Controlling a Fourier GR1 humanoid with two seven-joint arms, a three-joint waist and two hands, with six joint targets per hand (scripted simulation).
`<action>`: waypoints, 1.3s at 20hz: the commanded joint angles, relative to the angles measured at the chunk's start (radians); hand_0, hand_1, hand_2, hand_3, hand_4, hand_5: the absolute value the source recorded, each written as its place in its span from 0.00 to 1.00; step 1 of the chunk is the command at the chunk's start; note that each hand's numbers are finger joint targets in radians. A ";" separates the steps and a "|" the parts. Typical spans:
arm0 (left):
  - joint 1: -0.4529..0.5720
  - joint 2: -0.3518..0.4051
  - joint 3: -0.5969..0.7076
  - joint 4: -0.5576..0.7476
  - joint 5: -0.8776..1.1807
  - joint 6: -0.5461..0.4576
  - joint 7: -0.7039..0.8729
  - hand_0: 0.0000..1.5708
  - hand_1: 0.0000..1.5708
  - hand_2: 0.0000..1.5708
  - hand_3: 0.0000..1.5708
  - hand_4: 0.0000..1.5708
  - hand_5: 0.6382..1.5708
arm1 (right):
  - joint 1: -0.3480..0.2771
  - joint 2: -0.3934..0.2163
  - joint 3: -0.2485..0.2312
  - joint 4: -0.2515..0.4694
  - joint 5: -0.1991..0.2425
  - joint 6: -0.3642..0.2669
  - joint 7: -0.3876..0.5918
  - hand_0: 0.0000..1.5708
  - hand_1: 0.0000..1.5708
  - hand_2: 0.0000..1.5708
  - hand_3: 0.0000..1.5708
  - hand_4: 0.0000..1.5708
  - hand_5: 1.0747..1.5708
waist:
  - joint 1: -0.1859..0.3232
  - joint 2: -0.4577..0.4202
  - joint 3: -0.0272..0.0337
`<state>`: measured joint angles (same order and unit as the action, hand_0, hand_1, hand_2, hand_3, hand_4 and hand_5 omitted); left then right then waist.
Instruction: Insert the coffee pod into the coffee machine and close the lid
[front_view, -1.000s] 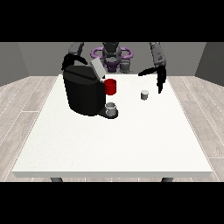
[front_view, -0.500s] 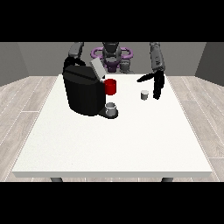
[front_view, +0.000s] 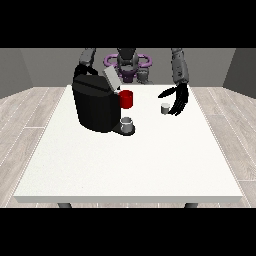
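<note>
— While you were looking from across the table, what stood at the left?

— On the white table sat the black coffee machine, towards the far left part of the top. Its grey lid was tilted up and open, hinged at the far side. A red part jutted from the machine's right face, and below it, on the machine's base, stood a small grey cup.

— And the arm on that side?

— Its upper part rose behind the machine; the hand itself was partly hidden by the machine (I could see only a dark part of it, just above the machine's top).

— Where was the coffee pod?

— The coffee pod, small and pale, stood upright on the table, right of the machine and well apart from it, not yet inside.

— Was anything holding it?

— No. The hand at the view's right hung just beside the pod, on its right, with the fingers pointing down and spread open and the thumb reaching left above the pod. It held nothing. Whether a fingertip touched the pod I could not tell.

— Anything farther back?

— The robot's grey torso behind the far edge, with a purple ring around it.
</note>
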<state>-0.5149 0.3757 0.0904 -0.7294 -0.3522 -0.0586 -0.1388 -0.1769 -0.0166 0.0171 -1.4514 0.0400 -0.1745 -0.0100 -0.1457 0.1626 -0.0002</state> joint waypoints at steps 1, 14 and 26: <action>-0.035 0.019 -0.036 0.016 -0.069 0.024 0.002 0.37 0.37 0.46 0.30 0.00 1.00 | -0.020 0.011 -0.027 0.067 -0.004 -0.015 -0.068 0.00 0.00 0.00 0.00 0.28 1.00 | 0.014 0.038 0.0003; -0.101 0.004 -0.009 0.145 -0.165 0.214 -0.116 0.53 0.53 0.62 0.47 0.25 1.00 | -0.011 0.015 0.015 0.013 -0.033 -0.021 -0.057 0.00 0.00 0.00 0.00 0.33 1.00 | -0.024 0.062 -0.0002; -0.113 0.017 -0.067 0.186 -0.280 0.239 -0.166 0.78 0.78 0.86 0.83 0.30 1.00 | -0.051 -0.015 -0.066 0.044 -0.075 0.024 -0.024 0.00 0.00 0.00 0.00 0.27 1.00 | -0.004 0.036 -0.0001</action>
<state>-0.6202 0.4007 0.0286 -0.5519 -0.6096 0.1577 -0.2671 -0.2220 -0.0328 -0.0403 -1.4192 -0.0233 -0.1544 -0.0326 -0.1561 0.1998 0.0007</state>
